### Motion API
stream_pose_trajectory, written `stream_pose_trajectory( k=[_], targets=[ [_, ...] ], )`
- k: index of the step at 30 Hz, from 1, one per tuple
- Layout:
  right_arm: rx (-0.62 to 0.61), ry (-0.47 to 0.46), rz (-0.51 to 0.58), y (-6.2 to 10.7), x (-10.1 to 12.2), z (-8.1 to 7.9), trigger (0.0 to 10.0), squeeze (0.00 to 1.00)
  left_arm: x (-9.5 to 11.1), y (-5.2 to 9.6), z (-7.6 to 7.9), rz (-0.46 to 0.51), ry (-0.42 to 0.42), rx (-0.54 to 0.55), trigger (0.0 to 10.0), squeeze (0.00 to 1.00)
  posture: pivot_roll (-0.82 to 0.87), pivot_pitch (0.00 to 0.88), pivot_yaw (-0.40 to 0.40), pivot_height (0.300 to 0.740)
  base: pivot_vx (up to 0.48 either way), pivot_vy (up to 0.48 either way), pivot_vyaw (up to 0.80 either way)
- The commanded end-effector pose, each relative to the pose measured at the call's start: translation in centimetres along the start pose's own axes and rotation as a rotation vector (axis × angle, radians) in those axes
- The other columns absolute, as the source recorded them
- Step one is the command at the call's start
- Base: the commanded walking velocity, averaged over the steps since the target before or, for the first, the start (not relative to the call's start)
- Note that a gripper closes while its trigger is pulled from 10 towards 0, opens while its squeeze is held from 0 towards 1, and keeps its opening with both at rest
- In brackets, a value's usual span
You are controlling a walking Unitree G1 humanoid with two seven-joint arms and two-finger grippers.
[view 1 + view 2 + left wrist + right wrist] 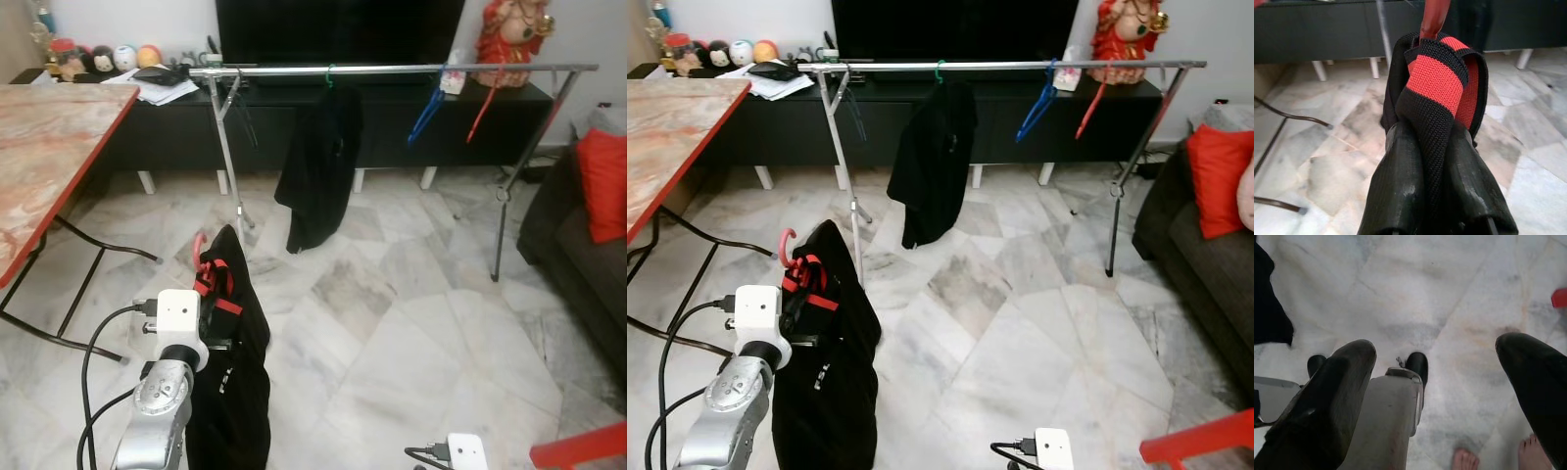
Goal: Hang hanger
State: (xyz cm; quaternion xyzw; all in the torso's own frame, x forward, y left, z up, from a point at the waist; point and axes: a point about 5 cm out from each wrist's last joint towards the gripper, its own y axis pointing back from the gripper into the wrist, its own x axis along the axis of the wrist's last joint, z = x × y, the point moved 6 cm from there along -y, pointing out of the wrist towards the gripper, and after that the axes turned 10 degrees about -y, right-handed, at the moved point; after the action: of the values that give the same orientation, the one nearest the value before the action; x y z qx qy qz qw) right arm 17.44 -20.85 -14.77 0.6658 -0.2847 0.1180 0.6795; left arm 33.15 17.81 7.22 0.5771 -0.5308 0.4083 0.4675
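My left gripper (pixel 210 286) is shut on the red-and-black collar (pixel 1437 81) of a black garment (pixel 235 392), which hangs on a red hanger. The hanger's red hook (pixel 199 251) sticks up above the fingers (pixel 1400 196), and the garment drops toward the floor in front of me. Farther ahead stands a silver clothes rail (pixel 392 70). On it hang a black garment (pixel 318 166) on a green hanger, a bare blue hanger (pixel 427 113) and a bare red hanger (pixel 482 110). My right gripper (pixel 1435 350) hangs low and open, pointing at the marble floor.
A red-edged marble-top table (pixel 49 147) stands at the left. A dark sofa with a red cushion (pixel 602 181) is at the right. A low black TV cabinet (pixel 392 117) runs behind the rail. A person's bare feet (pixel 1465 460) are near my right gripper.
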Motion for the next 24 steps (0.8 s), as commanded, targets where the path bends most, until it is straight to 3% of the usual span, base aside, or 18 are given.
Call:
stream_pose_trajectory(
  k=[1,16,24],
  targets=[
    [-0.005,-0.003,-0.001,0.0,0.0,0.2,10.0,0.00,1.4,-0.2,-0.2,0.043,-0.006,0.004,10.0,0.00,-0.01,0.000,-0.018,0.740,0.000,0.292,0.00],
    [0.003,-0.002,0.005,-0.1,0.1,-0.4,10.0,0.00,1.5,-0.3,-0.2,0.046,-0.006,0.005,10.0,0.00,0.00,0.000,-0.016,0.740,0.000,0.288,0.00],
    [0.010,0.002,0.009,-0.2,0.4,-1.0,10.0,0.00,1.9,-0.3,-0.1,0.060,-0.013,-0.001,10.0,0.00,0.00,0.000,-0.017,0.740,0.000,0.000,0.00]
  ],
)
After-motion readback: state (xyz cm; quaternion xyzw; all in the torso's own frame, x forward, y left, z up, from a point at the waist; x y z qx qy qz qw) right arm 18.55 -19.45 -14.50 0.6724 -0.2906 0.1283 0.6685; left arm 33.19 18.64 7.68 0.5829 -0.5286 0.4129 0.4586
